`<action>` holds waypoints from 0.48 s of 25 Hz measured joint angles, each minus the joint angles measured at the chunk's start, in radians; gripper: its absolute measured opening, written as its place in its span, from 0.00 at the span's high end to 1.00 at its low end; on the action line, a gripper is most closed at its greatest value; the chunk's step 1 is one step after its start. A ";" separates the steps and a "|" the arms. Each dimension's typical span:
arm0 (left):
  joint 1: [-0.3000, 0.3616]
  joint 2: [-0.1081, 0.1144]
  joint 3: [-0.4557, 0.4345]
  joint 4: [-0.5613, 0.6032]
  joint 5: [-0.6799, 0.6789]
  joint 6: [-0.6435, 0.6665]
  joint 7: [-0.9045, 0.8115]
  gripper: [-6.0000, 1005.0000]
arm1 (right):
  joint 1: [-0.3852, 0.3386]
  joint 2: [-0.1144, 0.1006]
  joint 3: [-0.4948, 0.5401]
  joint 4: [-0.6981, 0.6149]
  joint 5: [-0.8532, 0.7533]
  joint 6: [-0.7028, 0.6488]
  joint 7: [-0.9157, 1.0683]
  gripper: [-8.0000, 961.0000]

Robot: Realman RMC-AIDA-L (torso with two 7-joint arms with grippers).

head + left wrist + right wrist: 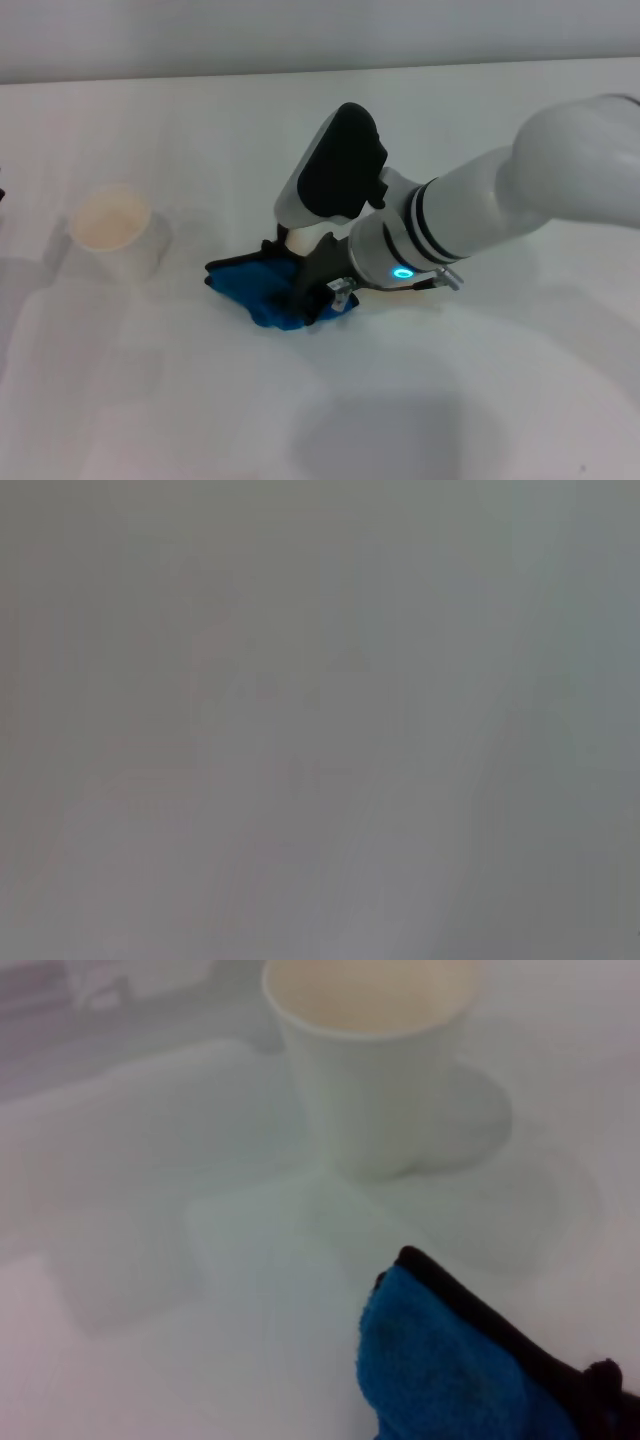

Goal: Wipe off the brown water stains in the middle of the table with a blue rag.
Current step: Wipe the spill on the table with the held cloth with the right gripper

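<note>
The right gripper [318, 290] clenches the bunched blue rag [262, 290] against the table [480, 400]. Some brown stain still shows, so wiping isn't done yet.

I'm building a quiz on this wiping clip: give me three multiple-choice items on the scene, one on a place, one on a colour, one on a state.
1. Where does the white paper cup stand from the blue rag?
A. to the robot's left
B. to its right
C. on top of it

2. What colour is the rag's edging?
A. red
B. black
C. yellow

3. How does the rag lie under the right gripper?
A. spread flat
B. bunched up
C. hanging in the air

Key: 1 A, the head view shows the cup left of the rag. 2 B, the right wrist view shows a black hem. 3 B, it lies crumpled on the table.
</note>
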 joint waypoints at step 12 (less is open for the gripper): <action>-0.002 -0.002 -0.002 0.001 -0.005 -0.005 0.000 0.16 | 0.004 0.000 -0.132 0.027 0.044 0.217 -0.001 0.86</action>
